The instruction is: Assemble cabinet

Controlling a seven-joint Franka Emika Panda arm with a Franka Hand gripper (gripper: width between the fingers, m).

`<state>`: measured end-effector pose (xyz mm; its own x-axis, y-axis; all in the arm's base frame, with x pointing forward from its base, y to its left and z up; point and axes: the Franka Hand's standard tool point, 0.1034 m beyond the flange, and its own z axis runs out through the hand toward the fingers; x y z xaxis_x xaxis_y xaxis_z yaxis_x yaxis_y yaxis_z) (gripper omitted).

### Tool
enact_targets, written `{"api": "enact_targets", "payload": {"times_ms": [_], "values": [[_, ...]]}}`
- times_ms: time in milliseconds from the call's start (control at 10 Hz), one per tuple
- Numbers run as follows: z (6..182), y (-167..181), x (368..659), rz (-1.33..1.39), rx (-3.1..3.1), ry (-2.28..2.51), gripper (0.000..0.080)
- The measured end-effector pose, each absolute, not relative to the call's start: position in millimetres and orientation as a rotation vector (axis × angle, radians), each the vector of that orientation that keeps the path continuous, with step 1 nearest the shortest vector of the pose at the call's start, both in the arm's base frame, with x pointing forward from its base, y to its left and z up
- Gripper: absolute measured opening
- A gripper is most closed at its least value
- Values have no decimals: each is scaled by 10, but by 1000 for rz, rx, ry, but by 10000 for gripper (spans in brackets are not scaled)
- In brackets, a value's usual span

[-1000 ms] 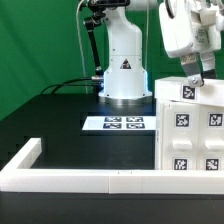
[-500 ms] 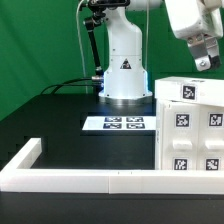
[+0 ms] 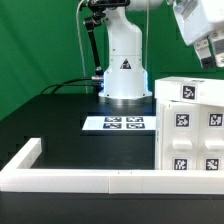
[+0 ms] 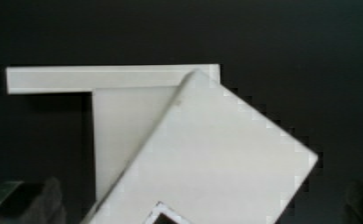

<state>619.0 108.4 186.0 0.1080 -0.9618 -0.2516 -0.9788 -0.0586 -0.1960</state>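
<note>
Green backdrop, black desk [image 3: 50, 125]. Cabinet [image 3: 190, 125] stands at the exterior view's right, against the rim bar [image 3: 90, 180]. Hand [image 3: 212, 52] hangs above it, holding nothing visible; fingers spread wide. Judged between steps: next move calls for gripping the skewed top again to turn it straight.
</note>
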Motion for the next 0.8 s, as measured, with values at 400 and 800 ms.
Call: {"api": "enact_targets", "payload": {"times_ms": [400,800], "values": [[1867,1175,6184,73,-2507,1418,797],[1863,1157,6186,16,-2681,1048,797]]}}
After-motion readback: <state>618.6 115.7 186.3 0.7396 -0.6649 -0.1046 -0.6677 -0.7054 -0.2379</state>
